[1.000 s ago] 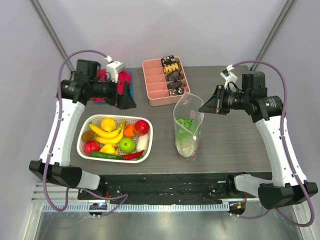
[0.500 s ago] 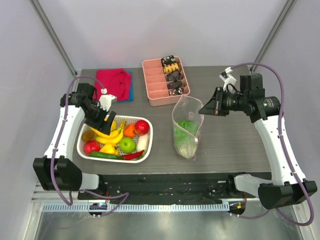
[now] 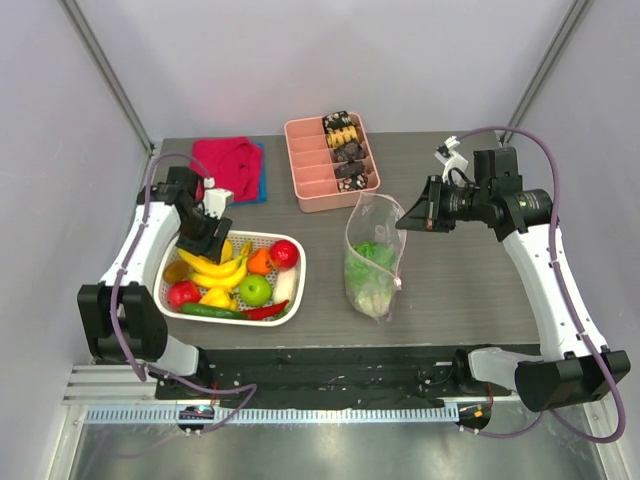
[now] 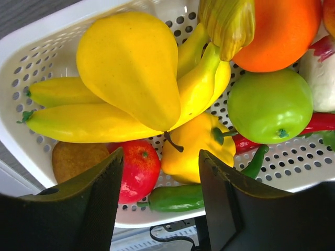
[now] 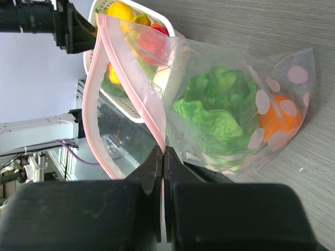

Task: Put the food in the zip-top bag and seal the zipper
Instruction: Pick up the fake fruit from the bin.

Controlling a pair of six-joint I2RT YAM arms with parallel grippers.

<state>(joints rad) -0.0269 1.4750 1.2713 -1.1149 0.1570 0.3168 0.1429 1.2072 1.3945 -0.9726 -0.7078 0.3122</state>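
Observation:
The food lies mostly in a white mesh basket [image 3: 296, 287]: a yellow pear [image 4: 133, 65], bananas [image 4: 89, 123], a green apple [image 4: 269, 104], an orange [image 4: 280, 31], a red fruit [image 4: 137, 167] and a yellow pepper [image 4: 196, 146]. My left gripper [image 3: 205, 238] [image 4: 160, 204] hovers open over the basket's back-left, with nothing between its fingers. The zip-top bag [image 3: 372, 262] stands mouth-up at centre-right. It holds green lettuce [image 5: 214, 112] and an orange piece [image 5: 280, 123]. My right gripper [image 3: 403, 222] [image 5: 163, 157] is shut on the pink zipper [image 5: 99, 104] at the bag's mouth, which gapes open.
A pink compartment tray [image 3: 310, 180] with small rolled cloth items stands at the back centre, just behind the bag. Red and blue folded cloths [image 3: 232, 165] lie at the back left. A green chilli [image 4: 178, 197] rests along the basket's near wall.
My left arm has swung from above the cloths down over the basket, and its jaws have narrowed. The right gripper has barely moved, still holding the bag.

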